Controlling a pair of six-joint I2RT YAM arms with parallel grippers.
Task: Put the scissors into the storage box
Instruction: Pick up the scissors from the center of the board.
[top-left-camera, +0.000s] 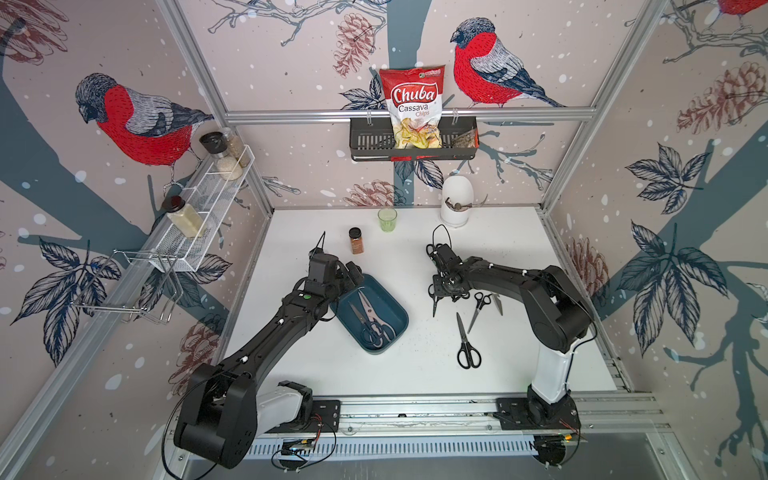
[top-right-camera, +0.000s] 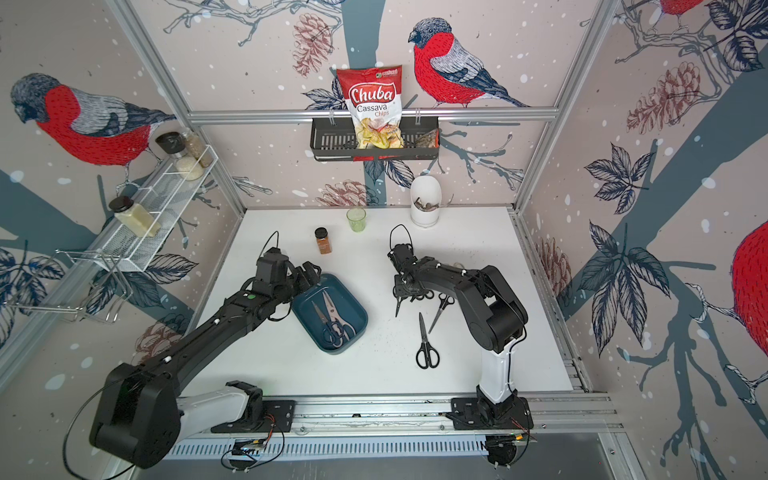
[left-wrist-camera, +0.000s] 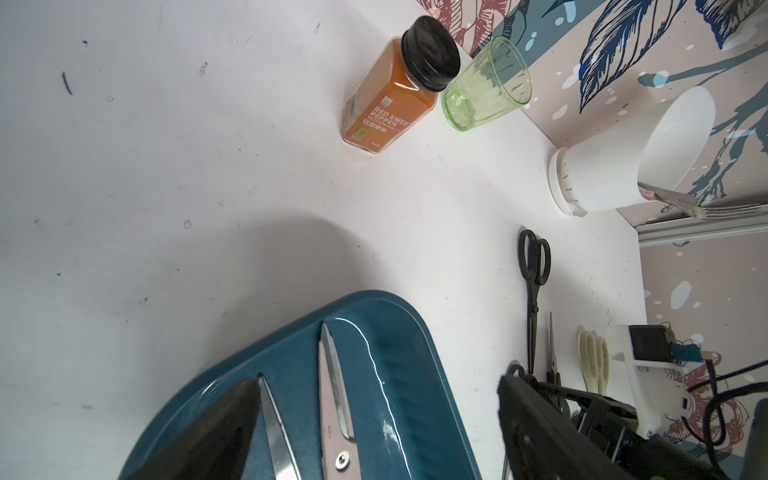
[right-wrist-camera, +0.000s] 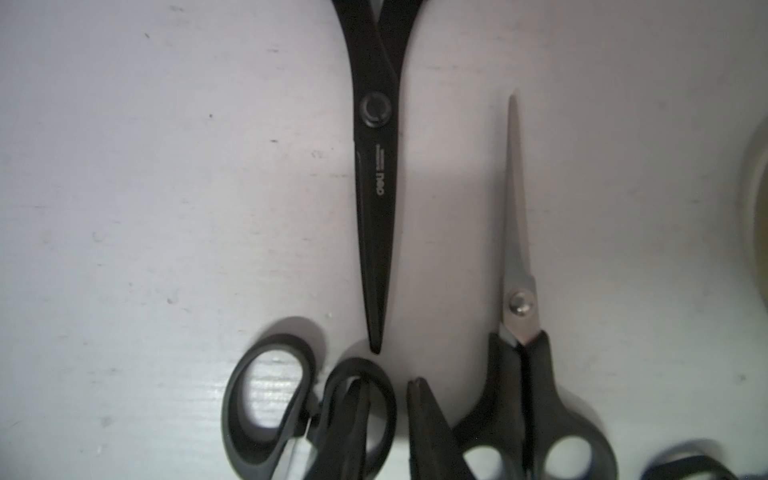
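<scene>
The box (top-left-camera: 390, 302) lay askew on the white surface (top-left-camera: 365, 378) beside the left arm. It held two pairs of scissors, cream shears (top-left-camera: 371, 312) and a dark pair (top-left-camera: 358, 318), side by side with their tips toward the far end. The left tool (left-wrist-camera: 374, 390) hung at that far end with its jaws wide apart and nothing held. One finger (left-wrist-camera: 216, 428) showed over the box and the other was out beyond its rim. Well apart, by the right arm, more scissors lay loose on the surface: a long pair (top-left-camera: 466, 345), a small pair (top-left-camera: 478, 306) just beyond it, and a steel blade (top-left-camera: 497, 304) partly hidden by the arm. The right tool (right-wrist-camera: 388, 390) was down at the handles of one of three more pairs close together. Its jaws stood narrow, with one finger (right-wrist-camera: 357, 415) inside a handle ring and the other just outside it, but whether they pinched the ring could not be told. A spice jar (top-left-camera: 356, 241), a green glass (top-left-camera: 387, 219) and a white holder (top-left-camera: 456, 201) stood toward the back wall.
</scene>
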